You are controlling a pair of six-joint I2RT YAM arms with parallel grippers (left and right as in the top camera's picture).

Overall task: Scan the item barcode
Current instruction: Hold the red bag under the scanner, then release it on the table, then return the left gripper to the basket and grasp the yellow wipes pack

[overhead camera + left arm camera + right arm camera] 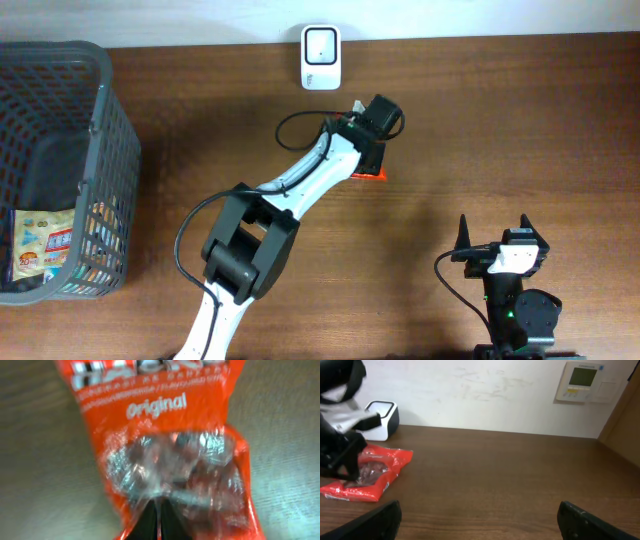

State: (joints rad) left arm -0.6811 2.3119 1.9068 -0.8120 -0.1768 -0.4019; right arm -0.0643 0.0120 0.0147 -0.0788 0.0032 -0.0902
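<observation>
Hovering over the near end of the red packet (pixel 165 450), the left end effector (pixel 157 521) has its fingers drawn almost together, with nothing between the tips. The right end effector (pixel 482 520) is spread wide and holds nothing. It sits at the near right of the surface (pixel 520 120), well apart from the packet, so the left arm is by far the nearer and the one placed to do the work.

The packet is near the middle of the surface, and in the right wrist view it looks to lie flat or nearly so. Its long axis runs straight out from the left fingertips. "Original" reads upright in the left wrist view, so the packet's top points away from the end effector and the near end is its bottom. The printed front faces up. No barcode shows in any view; I would guess it is on the underside.

The scanner (pixel 320 57) stands at the far edge, near the packet, beyond it and a little toward the left arm's side, its window facing upward. The coming move likely turns on that: carry the packet over the window with its hidden face down.
</observation>
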